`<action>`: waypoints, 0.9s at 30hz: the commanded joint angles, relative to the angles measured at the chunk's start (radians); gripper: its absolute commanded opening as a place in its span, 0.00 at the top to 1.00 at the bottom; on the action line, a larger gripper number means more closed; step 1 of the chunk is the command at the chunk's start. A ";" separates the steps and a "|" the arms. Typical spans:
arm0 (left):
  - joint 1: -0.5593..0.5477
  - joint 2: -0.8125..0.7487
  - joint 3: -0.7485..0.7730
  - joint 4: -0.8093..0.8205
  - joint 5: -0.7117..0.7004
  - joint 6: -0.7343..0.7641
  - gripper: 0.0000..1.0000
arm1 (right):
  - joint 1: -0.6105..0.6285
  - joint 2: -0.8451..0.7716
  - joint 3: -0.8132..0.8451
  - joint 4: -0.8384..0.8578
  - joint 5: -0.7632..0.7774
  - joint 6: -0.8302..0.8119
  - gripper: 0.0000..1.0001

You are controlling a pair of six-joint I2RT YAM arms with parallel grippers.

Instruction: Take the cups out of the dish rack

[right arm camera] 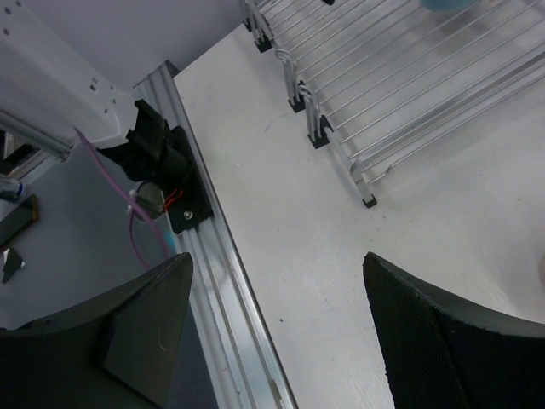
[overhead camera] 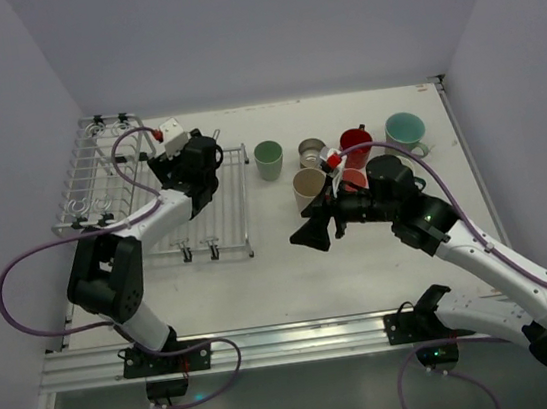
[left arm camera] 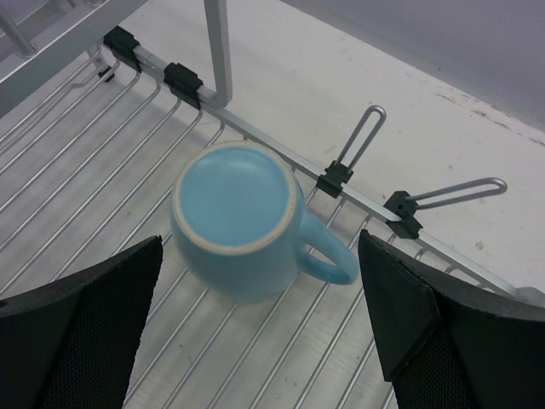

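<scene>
In the top view the right gripper (overhead camera: 310,234) hung over the table (overhead camera: 294,282), nearer the bases, jaws spread wide with nothing between them; the dish rack (overhead camera: 233,205) lay toward its 9 o'clock, well apart. The left gripper (left arm camera: 262,247) was the nearer one, poised over the rack's flat grid tray with its jaws open and empty. In its wrist view the light blue mug (left arm camera: 234,213) stood upside down on the wires, base up, sitting between the two fingers and a little toward 12 o'clock; its handle pointed to about 4 o'clock, toward the right-hand finger (left arm camera: 426,332). That handle probably lay close to the closing line, so a straight descent might pinch handle before body. Farther off, at the right gripper's 12 to 2 o'clock, the pale green cup (overhead camera: 269,160), red mug (overhead camera: 355,139) and teal mug (overhead camera: 406,131) already stood on the table.
</scene>
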 commanded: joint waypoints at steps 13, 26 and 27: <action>0.066 0.107 0.099 0.129 -0.085 0.033 0.00 | 0.003 0.004 -0.026 0.075 -0.162 -0.014 0.17; 0.091 0.144 0.095 0.119 -0.021 0.016 0.01 | 0.003 -0.005 -0.033 0.085 -0.173 -0.014 0.17; 0.091 0.144 0.092 0.119 -0.015 0.014 0.01 | 0.005 -0.007 -0.034 0.087 -0.173 -0.014 0.17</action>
